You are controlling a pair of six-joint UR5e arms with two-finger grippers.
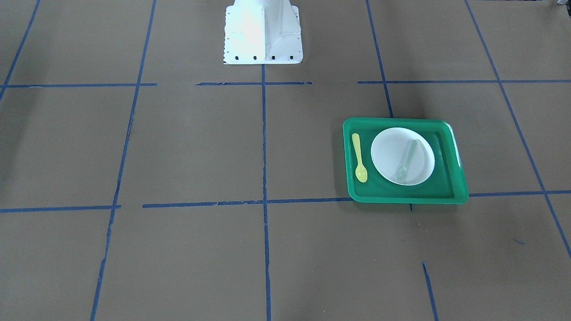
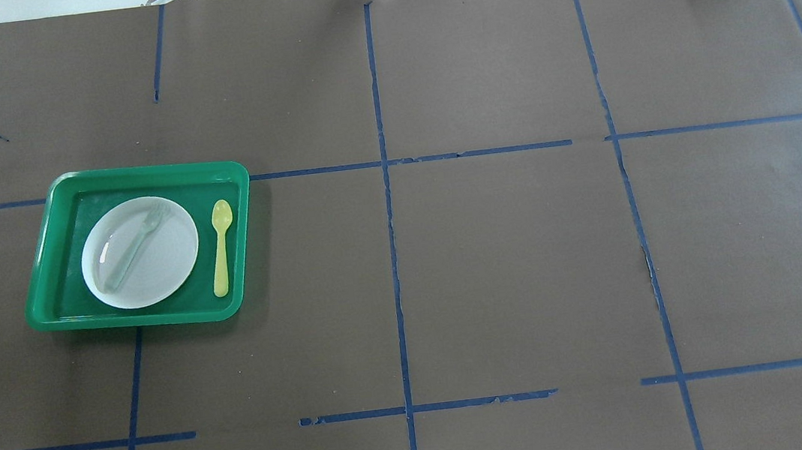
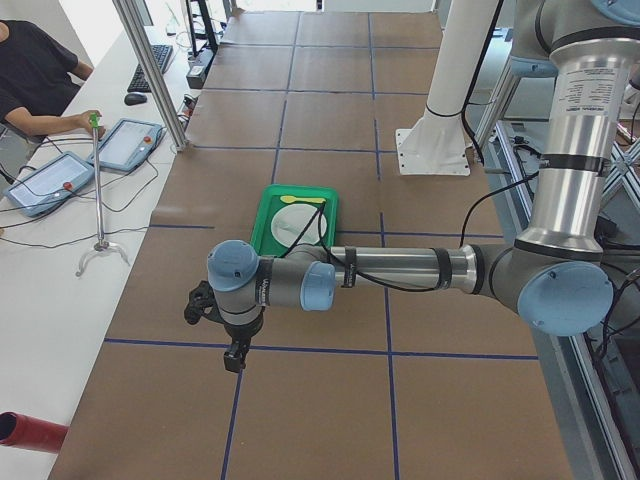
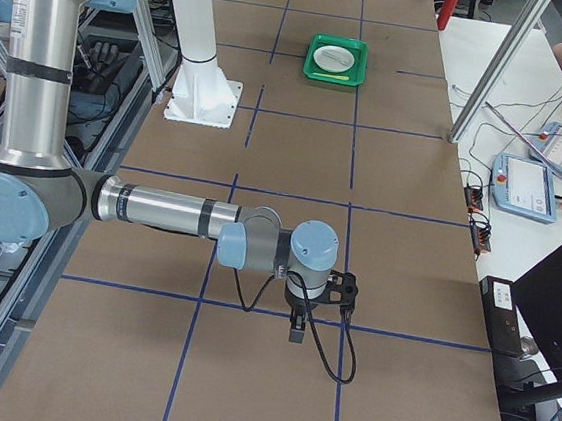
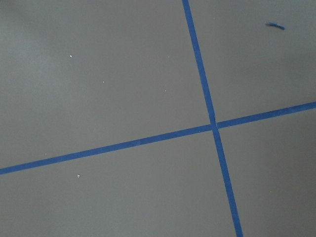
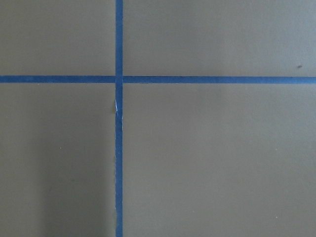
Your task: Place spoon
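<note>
Grey-and-blue left arm (image 3: pixel 400 268) and right arm (image 4: pixel 161 208) stretch low over the brown paper-covered table (image 2: pixel 510 258), well apart from the small yellow plastic spoon (image 2: pixel 221 249), which lies in a green rectangular plastic tray (image 2: pixel 132 320).

Your left gripper (image 3: pixel 233 360) and right gripper (image 4: pixel 295 335) point down near the table's two ends. Each shows only in a side view, so you cannot tell whether the fingers are apart or together. Each wrist camera sees just brown paper crossed by blue tape lines (image 5: pixel 148 142). The tray sits on the robot's left half of the table. The spoon lies flat on the tray floor just beside a round white plate (image 2: pixel 165 271), on the side toward the table's middle, its bowl pointing away from the robot. A pale translucent fork (image 2: pixel 135 248) rests slantwise on the plate.
</note>
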